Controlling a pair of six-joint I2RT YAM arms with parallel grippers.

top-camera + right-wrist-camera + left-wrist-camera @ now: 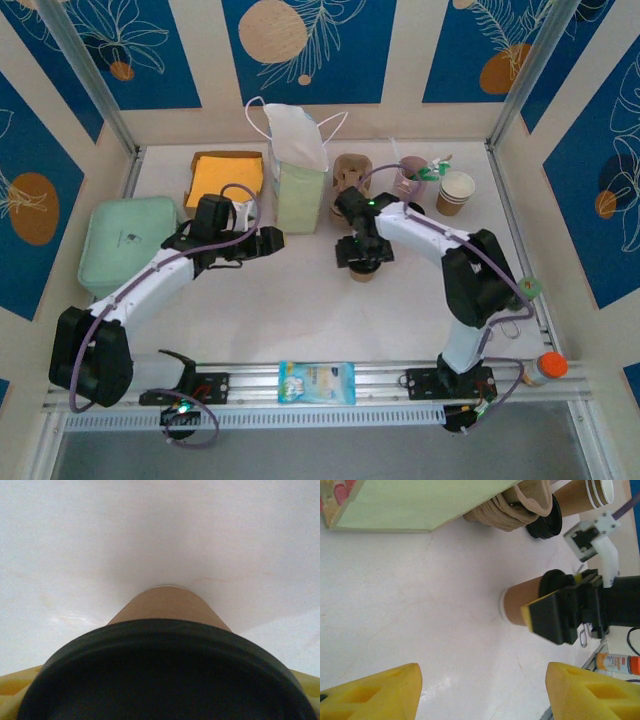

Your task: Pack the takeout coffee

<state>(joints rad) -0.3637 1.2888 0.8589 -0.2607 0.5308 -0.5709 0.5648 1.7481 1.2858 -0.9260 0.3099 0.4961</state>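
Coffee cup (517,605) partly behind right fingers (555,620)

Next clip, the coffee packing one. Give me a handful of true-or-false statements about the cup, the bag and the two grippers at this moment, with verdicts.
1. The takeout coffee stands upright on the table. True.
2. The coffee is already inside the paper bag. False: it stands on the table, in front of the bag and apart from it.
3. The right gripper has its jaws either side of the coffee. True.
4. The left gripper is holding the bag. False: its jaws are open with nothing between them.
5. The coffee has no lid. False: a black lid is on it.
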